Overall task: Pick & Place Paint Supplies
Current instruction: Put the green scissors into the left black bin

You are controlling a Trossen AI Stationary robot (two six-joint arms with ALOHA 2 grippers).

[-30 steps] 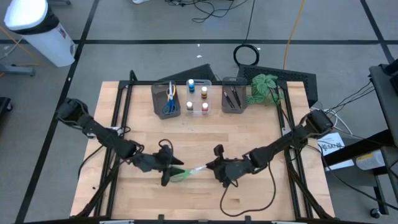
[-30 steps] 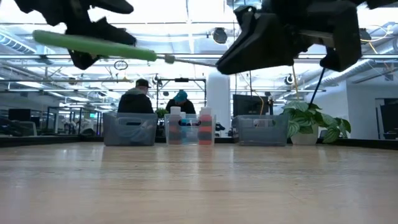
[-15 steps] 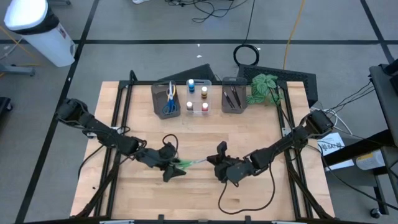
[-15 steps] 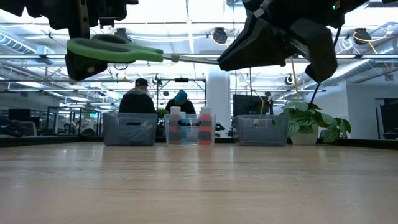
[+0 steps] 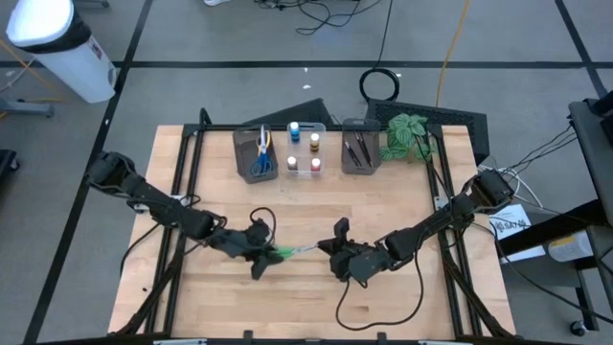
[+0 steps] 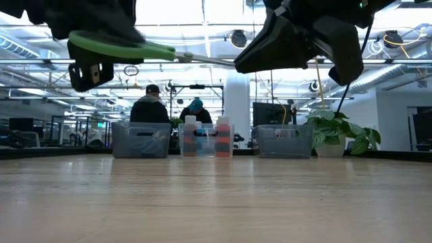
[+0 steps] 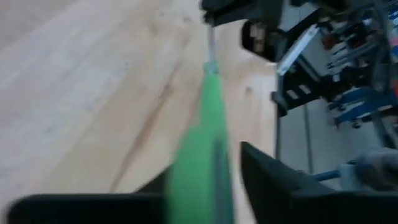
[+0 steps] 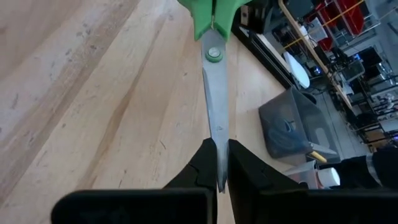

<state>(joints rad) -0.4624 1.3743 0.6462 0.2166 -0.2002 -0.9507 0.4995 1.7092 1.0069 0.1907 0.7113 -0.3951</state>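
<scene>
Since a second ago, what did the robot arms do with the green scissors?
The left gripper barely moved and closed in around the green scissors' handle. Whether it grips yet is unclear. The right gripper stayed clamped on the blade tips, holding them above the table. The bins did not move.

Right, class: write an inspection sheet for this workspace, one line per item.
Surface: wooden table, mostly bare.
Job's things: green scissors held in the air between both arms; blue and yellow scissors in a bin; pots at the back.
Clutter: plant.
Grippers: right gripper shut on the blades; left gripper at the handles.
Cables: a cable trailing over the table.
Surroundings: two people beyond the table.
</scene>
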